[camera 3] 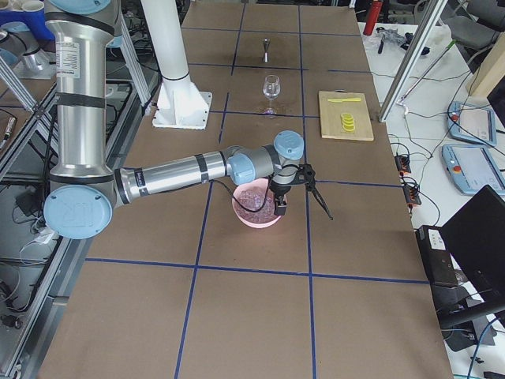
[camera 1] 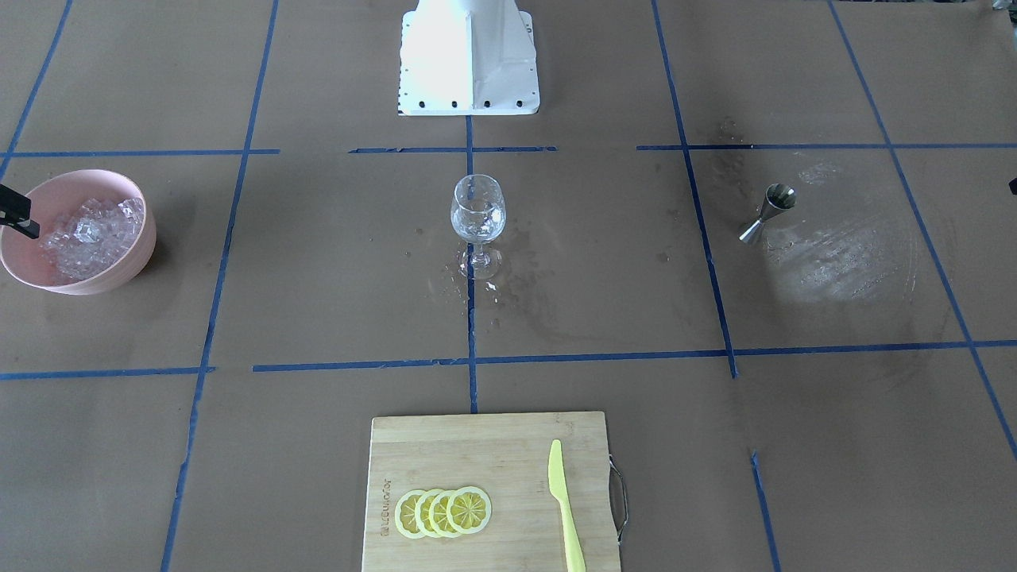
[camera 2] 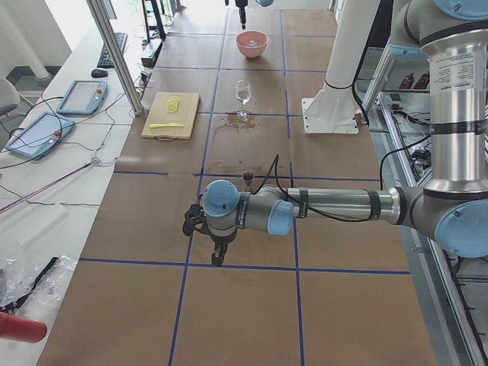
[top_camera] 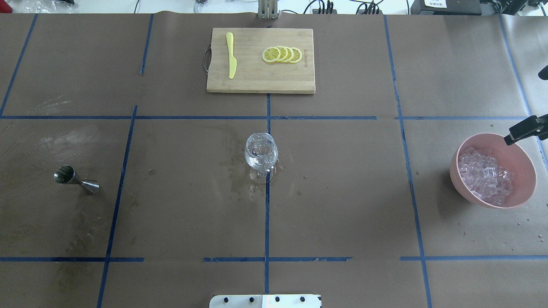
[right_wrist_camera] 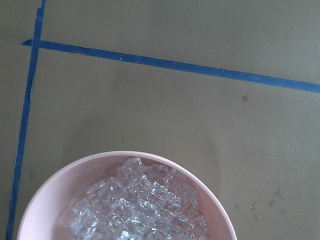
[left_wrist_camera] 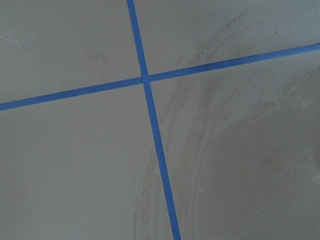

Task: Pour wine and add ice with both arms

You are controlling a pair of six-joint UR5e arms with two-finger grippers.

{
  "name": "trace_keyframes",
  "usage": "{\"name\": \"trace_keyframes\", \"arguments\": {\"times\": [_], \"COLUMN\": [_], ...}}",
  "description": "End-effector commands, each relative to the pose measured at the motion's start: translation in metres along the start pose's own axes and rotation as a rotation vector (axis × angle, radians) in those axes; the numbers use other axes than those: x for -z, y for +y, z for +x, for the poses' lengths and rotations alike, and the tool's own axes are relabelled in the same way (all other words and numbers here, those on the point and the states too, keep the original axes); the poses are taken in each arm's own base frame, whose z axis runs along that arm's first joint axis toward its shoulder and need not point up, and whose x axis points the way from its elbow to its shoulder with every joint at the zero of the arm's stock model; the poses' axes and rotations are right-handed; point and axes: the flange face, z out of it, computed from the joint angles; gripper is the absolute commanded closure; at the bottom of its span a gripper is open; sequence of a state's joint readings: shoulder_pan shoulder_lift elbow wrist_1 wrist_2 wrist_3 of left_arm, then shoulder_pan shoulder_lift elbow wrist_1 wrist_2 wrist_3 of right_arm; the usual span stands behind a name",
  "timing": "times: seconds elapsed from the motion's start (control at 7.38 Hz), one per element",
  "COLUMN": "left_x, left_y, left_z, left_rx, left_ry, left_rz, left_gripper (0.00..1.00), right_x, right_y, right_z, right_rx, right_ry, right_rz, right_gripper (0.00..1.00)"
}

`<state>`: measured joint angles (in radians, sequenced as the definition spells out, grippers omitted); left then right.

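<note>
Brown paper gridded with blue tape covers the long worktop (top_camera: 342, 205), water-stained at its middle; benches with tablets (camera 2: 82, 95) and cables run beyond its far edge. At the left end, the left arm (camera 2: 335, 204) reaches over bare paper; whether the left gripper (camera 2: 206, 240) is open cannot be told. At the right end, the right arm (camera 3: 173, 175) holds the right gripper (camera 3: 303, 207), fingers spread and empty, above a pink bowl (top_camera: 526, 171) heaped with ice (top_camera: 486, 177). A white pedestal (camera 1: 469, 59) stands at the near edge. A cutting board (top_camera: 248, 79) lies mid far edge. At the centre, a wine glass (top_camera: 261, 155) holds a little clear wine (camera 1: 477, 226). A steel jigger (top_camera: 68, 176) stands toward the left end. On the board lie a yellow knife (top_camera: 231, 60) and lemon slices (top_camera: 282, 54).
</note>
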<state>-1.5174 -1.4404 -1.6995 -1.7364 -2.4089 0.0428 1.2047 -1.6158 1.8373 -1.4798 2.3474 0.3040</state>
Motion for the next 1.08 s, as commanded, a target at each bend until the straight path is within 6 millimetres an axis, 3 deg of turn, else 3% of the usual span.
{"name": "trace_keyframes", "arguments": {"times": [0.0, 0.27, 0.54, 0.95], "left_x": [0.029, 0.029, 0.03, 0.029], "left_y": [-0.009, -0.004, -0.01, -0.007], "left_z": [0.029, 0.03, 0.032, 0.03], "left_rx": [-0.063, -0.066, -0.063, -0.087], "left_ry": [-0.005, -0.016, -0.012, -0.007], "left_rz": [0.056, 0.057, 0.06, 0.075], "left_gripper": [0.0, 0.0, 0.0, 0.0], "right_x": [0.003, 0.006, 0.008, 0.007], "right_y": [-0.003, -0.004, -0.027, -0.014], "right_z": [0.001, -0.001, -0.021, -0.019], "right_rx": [0.03, 0.028, 0.082, 0.085], "right_ry": [0.003, 0.007, 0.105, 0.098], "right_rz": [0.01, 0.018, 0.067, 0.064], "right_gripper": [0.0, 0.0, 0.0, 0.0]}}
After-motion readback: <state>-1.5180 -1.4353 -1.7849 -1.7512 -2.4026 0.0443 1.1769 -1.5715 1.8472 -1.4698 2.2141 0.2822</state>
